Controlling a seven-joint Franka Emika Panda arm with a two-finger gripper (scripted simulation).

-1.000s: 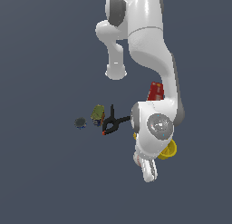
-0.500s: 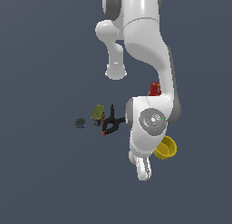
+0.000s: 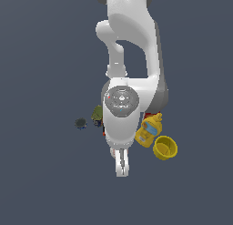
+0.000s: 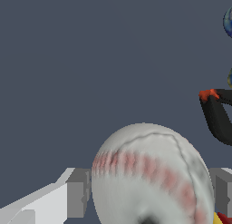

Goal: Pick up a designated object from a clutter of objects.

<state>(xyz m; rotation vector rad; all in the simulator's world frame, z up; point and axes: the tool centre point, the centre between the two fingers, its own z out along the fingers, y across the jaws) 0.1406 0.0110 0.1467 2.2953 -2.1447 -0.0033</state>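
The white baseball (image 4: 152,177) with red stitching fills the lower wrist view, sitting between my two fingers (image 4: 78,193), which touch it on both sides. My gripper (image 3: 121,168) is shut on it and points down at the front of the clutter in the exterior view, where the hand hides part of the ball. The yellow bottle (image 3: 148,130) and yellow cup (image 3: 165,147) lie just to the exterior view's right of the hand. A green piece (image 3: 97,112) and a dark piece (image 3: 81,124) lie to its left. The black clamp (image 4: 218,116) with an orange tip shows beside the ball in the wrist view.
The white arm (image 3: 132,60) covers the middle of the clutter in the exterior view, leaving only a red sliver (image 3: 149,114) of the tall box behind the bottle. All things but the ball rest on a plain dark grey floor (image 3: 41,183).
The hand has swung toward the exterior view's left, uncovering the yellow bottle and the whole yellow cup. The clamp is now hidden under the arm there.
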